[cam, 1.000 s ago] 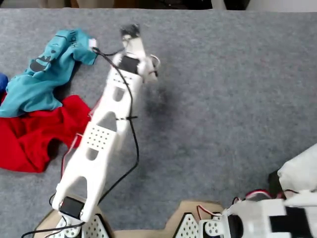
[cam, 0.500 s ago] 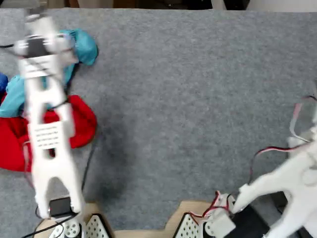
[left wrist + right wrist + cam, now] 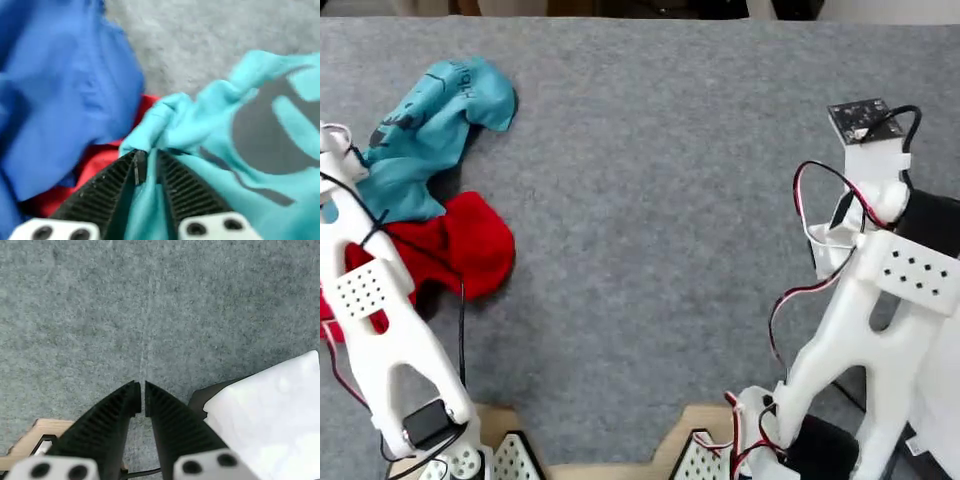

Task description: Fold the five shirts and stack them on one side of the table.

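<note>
The left hand point(image 3: 148, 162) is clamped on a bunched fold of the teal shirt point(image 3: 240, 125). Its two ribbed fingers point(image 3: 112, 187) are almost together, with teal cloth pinched between them. Just beside that fold lies the blue shirt point(image 3: 55, 90), and a strip of the red shirt point(image 3: 100, 165) shows between the blue and the teal. In the high view the teal shirt point(image 3: 425, 135) lies crumpled at the upper left of the frame, on the grey desk point(image 3: 670, 200). The red shirt point(image 3: 460, 245) touches its lower edge. The left arm point(image 3: 370, 320) runs up the left edge of the frame and partly covers both.

The right hand point(image 3: 140, 390) is drawn together with only a thin slit between the fingers. It holds nothing and hangs over bare desk. Near it lies a white cloth point(image 3: 270, 410) on top of something dark point(image 3: 200, 395).

A second ago the left arm stretched towards the upper middle of the frame, and half a second ago it stood over the teal shirt. Now it is against the left edge. The teal shirt lies as it did before. The right arm point(image 3: 880, 300), earlier low in the bottom right corner, now stands raised at mid-right.
</note>
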Motion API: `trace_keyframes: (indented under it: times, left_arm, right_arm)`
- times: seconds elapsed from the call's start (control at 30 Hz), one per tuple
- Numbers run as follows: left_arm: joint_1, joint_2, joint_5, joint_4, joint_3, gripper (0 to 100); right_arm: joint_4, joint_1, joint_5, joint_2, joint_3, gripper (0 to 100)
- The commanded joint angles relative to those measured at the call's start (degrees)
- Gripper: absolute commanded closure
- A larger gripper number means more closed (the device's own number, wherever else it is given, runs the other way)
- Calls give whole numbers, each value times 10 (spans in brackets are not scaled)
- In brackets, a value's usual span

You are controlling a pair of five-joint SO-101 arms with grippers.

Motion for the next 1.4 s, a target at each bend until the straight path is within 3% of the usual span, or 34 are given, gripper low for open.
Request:
trace_keyframes:
  times: [0.0, 0.23, 0.53, 0.73, 0.97, 1.03, 1.13, 1.27, 1.37]
  left_arm:
    - [39, -45, 13, 28, -26, 981]
    - [118, -190, 115, 74, -25, 981]
    - [332, -268, 142, 120, -25, 981]
    - [527, -284, 150, 120, -22, 981]
    - [687, -262, 150, 119, -22, 979]
    - [708, -251, 150, 119, -22, 963]
    - [702, -247, 163, 119, -22, 838]
    - [631, -267, 254, 119, -25, 729]
    - [556, -298, 240, 120, -22, 729]
  right_arm:
    - [11, -8, -5, -19, 2, 969]
    - [11, -8, -4, -22, 49, 969]
    - [10, -6, -2, -22, 56, 969]
    - [8, 62, 4, -20, 52, 968]
    - [7, 166, 92, -20, 52, 966]
    - [7, 179, 113, -21, 52, 964]
    - [7, 182, 127, -23, 52, 952]
    - [7, 159, 127, -21, 51, 787]
    - [7, 102, 127, -21, 52, 667]
